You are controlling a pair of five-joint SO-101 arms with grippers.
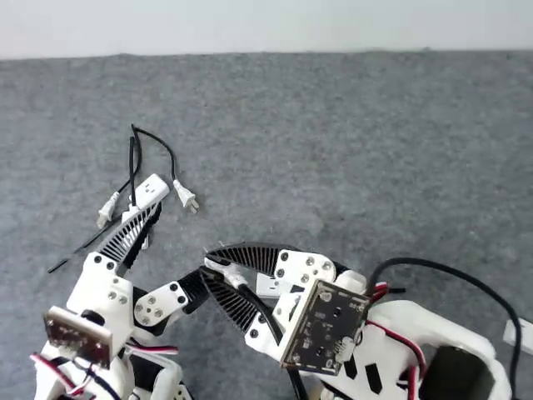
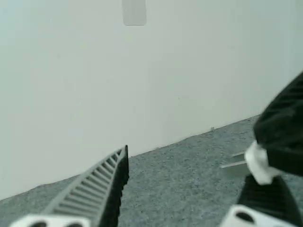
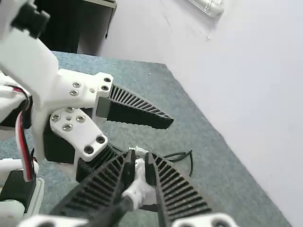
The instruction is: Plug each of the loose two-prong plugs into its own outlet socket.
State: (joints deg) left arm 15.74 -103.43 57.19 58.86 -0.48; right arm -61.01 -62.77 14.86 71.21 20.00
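A small white outlet block lies on the grey carpet, with thin black cords looping behind it. Two loose white two-prong plugs rest beside it, one to its right and one to its left. My right gripper is shut on a third white plug, whose black cord trails down. In the right wrist view that plug sits pinched between the ribbed fingers. My left gripper is open wide, one finger high in the air, only overlapping the outlet block in the high view, and the other tip beside the held plug.
A pale wall borders the carpet's far edge. The carpet's right half is bare. A white piece lies at the right edge, and both arm bases crowd the near edge.
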